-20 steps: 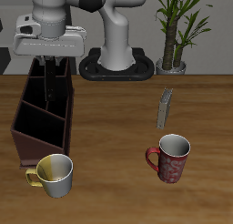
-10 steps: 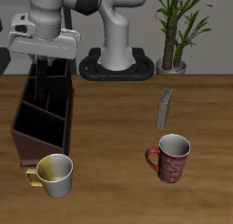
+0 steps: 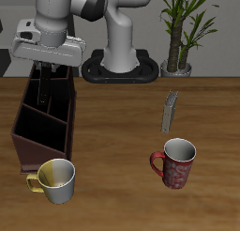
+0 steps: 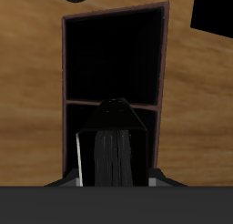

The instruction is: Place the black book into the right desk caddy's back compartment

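Observation:
My gripper (image 3: 47, 71) is shut on the black book (image 3: 43, 87), which hangs upright from the fingers. The book's lower end reaches down to the middle section of the right desk caddy (image 3: 37, 148), a long dark brown box with inner dividers. Its far end is the back compartment (image 3: 56, 84), nearest the robot's base. In the wrist view the book (image 4: 114, 147) stands over the middle section, on my side of the straight crosswise divider (image 4: 82, 102). Whether the book touches the compartment floor is hidden.
A yellow mug (image 3: 56, 179) stands just in front of the caddy near the table's front edge. A red mug (image 3: 174, 162) and a short grey book (image 3: 170, 110) stand across the table. A potted plant (image 3: 178, 33) and the robot's base (image 3: 120, 68) are at the back.
The gripper with the black book has shifted slightly over the caddy's middle section, and the book now hangs a little lower. Nothing else has moved.

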Controlling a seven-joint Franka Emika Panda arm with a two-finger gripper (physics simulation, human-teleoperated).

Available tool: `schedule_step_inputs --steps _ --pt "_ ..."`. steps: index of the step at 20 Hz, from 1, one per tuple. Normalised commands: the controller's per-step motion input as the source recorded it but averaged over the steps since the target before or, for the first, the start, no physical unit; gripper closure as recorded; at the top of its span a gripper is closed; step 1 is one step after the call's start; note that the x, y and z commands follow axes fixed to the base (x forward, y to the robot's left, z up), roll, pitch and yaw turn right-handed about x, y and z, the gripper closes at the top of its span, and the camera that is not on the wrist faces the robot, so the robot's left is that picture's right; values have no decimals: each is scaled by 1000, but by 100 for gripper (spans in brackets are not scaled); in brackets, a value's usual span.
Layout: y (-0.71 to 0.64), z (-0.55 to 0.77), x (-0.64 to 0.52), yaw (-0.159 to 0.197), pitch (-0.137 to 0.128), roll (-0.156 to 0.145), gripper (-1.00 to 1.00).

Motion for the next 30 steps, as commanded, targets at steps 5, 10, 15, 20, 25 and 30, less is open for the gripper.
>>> schedule_step_inputs --steps 5,10,15,20,25,30 --pt "-119 -18 -136 -48 -5 -75 100" --pt "34 -103 -129 3 6 -17 100" --pt "-20 -82 40 11 9 -6 100" --pt "-102 -71 51 1 7 -18 100" --pt "-91 -76 9 -12 7 -10 100" --pt "-53 -169 52 -9 24 -10 100"
